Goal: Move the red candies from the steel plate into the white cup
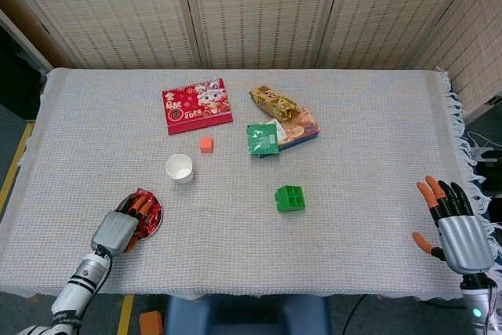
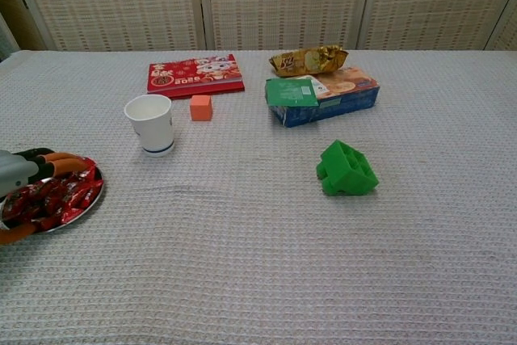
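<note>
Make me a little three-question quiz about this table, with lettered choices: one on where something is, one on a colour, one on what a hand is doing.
1. Where are the red candies?
A. on the steel plate
B. in the white cup
C. on the calendar

2. What colour is the toy block in mid-table?
A. blue
B. green
C. yellow

3. What is the left hand doing?
A. lifting the cup
B. resting far from the plate
C. reaching over the candies

Answers: 1 A, the candies lie heaped on the plate. 2 B, it is plainly green. 3 C, its fingers lie over the pile.
</note>
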Controlling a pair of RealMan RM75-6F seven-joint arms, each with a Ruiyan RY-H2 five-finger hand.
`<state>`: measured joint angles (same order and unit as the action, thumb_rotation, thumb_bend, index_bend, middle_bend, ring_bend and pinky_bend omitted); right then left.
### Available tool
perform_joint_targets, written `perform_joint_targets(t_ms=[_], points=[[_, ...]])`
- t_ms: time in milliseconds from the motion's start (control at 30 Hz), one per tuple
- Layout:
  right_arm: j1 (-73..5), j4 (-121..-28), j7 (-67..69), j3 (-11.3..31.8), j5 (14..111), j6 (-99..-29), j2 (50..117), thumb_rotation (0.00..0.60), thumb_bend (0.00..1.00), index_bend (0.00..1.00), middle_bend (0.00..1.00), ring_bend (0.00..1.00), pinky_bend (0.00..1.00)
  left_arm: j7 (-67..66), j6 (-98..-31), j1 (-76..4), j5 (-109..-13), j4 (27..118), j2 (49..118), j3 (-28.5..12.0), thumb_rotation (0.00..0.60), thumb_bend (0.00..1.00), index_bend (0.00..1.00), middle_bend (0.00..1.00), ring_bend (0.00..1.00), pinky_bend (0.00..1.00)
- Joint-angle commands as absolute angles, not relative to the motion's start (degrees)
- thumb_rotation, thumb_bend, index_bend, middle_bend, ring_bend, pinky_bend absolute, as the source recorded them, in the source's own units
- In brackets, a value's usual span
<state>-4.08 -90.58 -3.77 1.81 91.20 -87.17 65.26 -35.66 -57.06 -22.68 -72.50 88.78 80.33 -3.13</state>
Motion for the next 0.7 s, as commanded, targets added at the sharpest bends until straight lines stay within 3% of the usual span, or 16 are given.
perform_joint_targets(t_ms=[33, 200, 333, 700], points=[[-4.13, -90.67, -3.87, 1.83, 91.02, -86.95, 65.22, 0.600, 0.13, 0.00, 0.00, 0.00, 0.00, -36.42, -57.02, -23.36, -71.59, 87.77, 81.17, -3.28, 0.600, 0.37, 0.00, 0.00, 0.00, 0.53], [-4.33, -90.80, -4.05, 1.91, 90.63, -86.39, 65.22, 0.600, 0.13, 0.00, 0.00, 0.00, 0.00, -36.54, -58.00, -23.94, -71.11, 86.84, 81.81, -3.17, 0.600, 0.38, 0.00, 0.01, 0.03, 0.64], [-4.48, -90.93, -4.31, 1.97, 90.30, -85.96, 65.26, 0.600, 0.13, 0.00, 0.00, 0.00, 0.00, -35.89, -58.64, -24.28, -71.57, 86.00, 82.23, -2.74, 0.600, 0.38, 0.11, 0.10, 0.14, 0.73], [-4.40, -91.25, -4.72, 2.07, 89.82, -85.87, 65.13, 0.600, 0.13, 0.00, 0.00, 0.00, 0.00, -33.91, -59.48, -25.14, -72.85, 83.77, 83.48, -1.80, 0.600, 0.37, 0.25, 0.19, 0.26, 0.82]])
